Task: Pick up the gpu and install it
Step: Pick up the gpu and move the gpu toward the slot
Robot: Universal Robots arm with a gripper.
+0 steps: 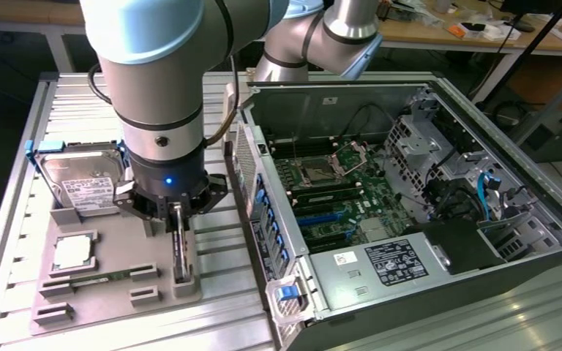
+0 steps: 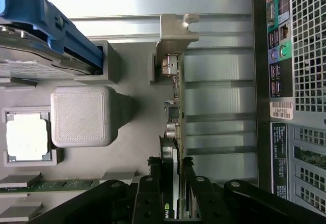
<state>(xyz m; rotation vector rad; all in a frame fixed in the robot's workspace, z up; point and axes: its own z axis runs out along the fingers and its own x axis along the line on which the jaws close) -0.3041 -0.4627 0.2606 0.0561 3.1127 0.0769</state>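
Note:
The gpu [image 1: 181, 252] is a thin dark card standing on edge in a slot of the grey holder tray [image 1: 115, 300], just to the exterior view's left of the open computer case [image 1: 437, 241]. My gripper [image 1: 178, 219] has come down over its top edge. In the wrist view the gpu [image 2: 175, 96] runs away from me to its silver bracket [image 2: 173, 30]. The black fingers [image 2: 152, 167] press on both faces of the card, so my gripper [image 2: 170, 167] is shut on it. The card's lower end still sits in the holder.
On the tray lie a hard drive in a blue-cornered frame [image 1: 81, 179], a processor [image 1: 73, 252] and a green memory stick [image 1: 96, 278]. The case's rear panel with ports [image 2: 277, 56] stands close beside the card. The motherboard [image 1: 345, 197] lies exposed inside.

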